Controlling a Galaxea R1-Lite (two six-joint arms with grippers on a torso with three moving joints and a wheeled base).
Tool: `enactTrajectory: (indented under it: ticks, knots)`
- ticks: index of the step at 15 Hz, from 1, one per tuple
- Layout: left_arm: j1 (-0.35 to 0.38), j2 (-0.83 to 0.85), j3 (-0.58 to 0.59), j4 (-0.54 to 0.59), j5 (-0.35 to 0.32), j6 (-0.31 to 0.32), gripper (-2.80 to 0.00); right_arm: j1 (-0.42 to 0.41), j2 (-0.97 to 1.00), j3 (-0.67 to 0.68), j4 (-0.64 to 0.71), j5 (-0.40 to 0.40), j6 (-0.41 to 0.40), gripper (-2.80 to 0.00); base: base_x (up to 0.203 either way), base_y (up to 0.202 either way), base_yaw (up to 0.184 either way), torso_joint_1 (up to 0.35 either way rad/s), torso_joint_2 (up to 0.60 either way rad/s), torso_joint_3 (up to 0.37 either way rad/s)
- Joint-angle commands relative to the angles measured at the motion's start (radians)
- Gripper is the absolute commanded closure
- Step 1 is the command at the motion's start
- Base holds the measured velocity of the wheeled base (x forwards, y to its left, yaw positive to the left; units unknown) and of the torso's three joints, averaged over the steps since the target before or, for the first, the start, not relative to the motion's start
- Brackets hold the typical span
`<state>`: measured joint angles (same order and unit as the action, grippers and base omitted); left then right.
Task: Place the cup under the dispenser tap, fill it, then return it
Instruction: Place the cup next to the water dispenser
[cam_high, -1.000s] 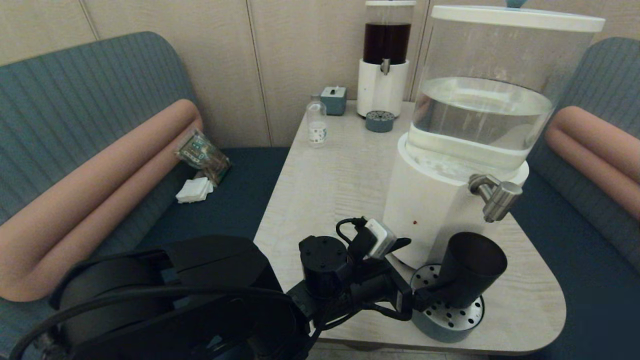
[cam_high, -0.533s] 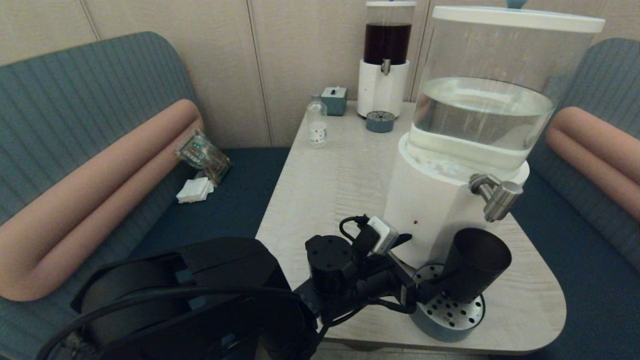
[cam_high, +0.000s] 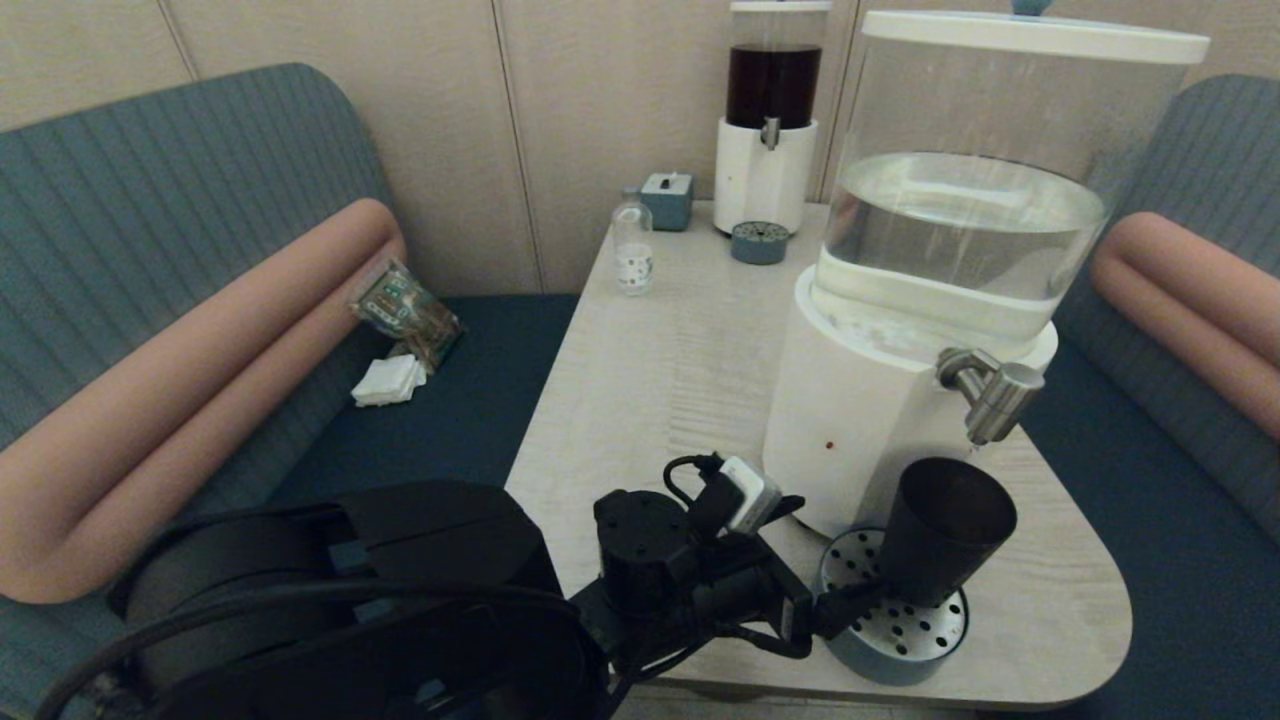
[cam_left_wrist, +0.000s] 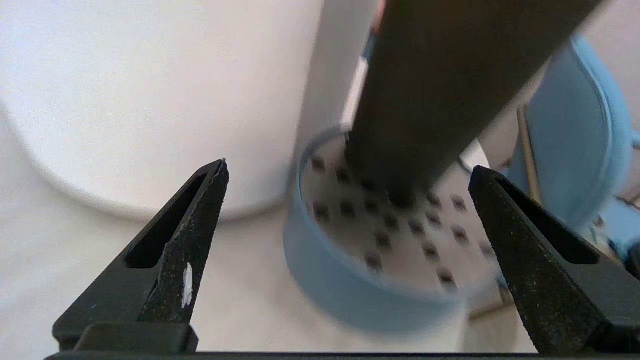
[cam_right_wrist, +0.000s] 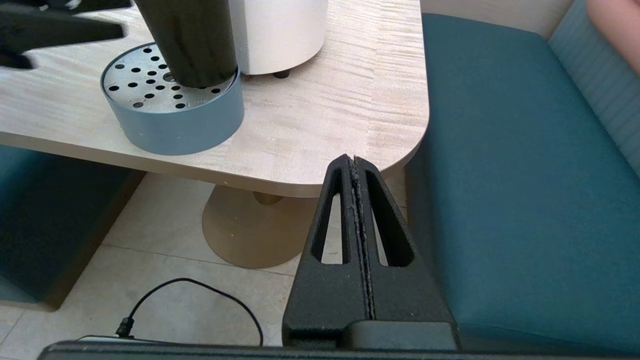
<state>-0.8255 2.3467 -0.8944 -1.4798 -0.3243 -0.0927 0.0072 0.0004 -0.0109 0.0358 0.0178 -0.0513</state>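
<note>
cup now upright on tray | left end effector released, beside it

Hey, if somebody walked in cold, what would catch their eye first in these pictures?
Probably the big water dispenser at the table's near right, its silver tap above the dark cup. The cup stands on a perforated drip tray, with the open left gripper just beside it.

cup rim cut off and blurred in left wrist view
</note>
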Motion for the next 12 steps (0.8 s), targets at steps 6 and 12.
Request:
enactTrajectory:
  ticks: [6,12]
  knots:
    - [0.0,-0.159,0.189,-0.011,-0.002,-0.004,-2.8,0.0,-0.002,0.0,0.001,0.001,-0.001,0.0,0.0,0.0,0.0,0.0,0.0,0.0]
    - [-0.001,-0.147,0.171,-0.011,-0.004,-0.004,-2.8,0.0,-0.002,0.0,0.001,0.001,-0.001,0.0,0.0,0.0,0.0,0.0,0.0,0.0]
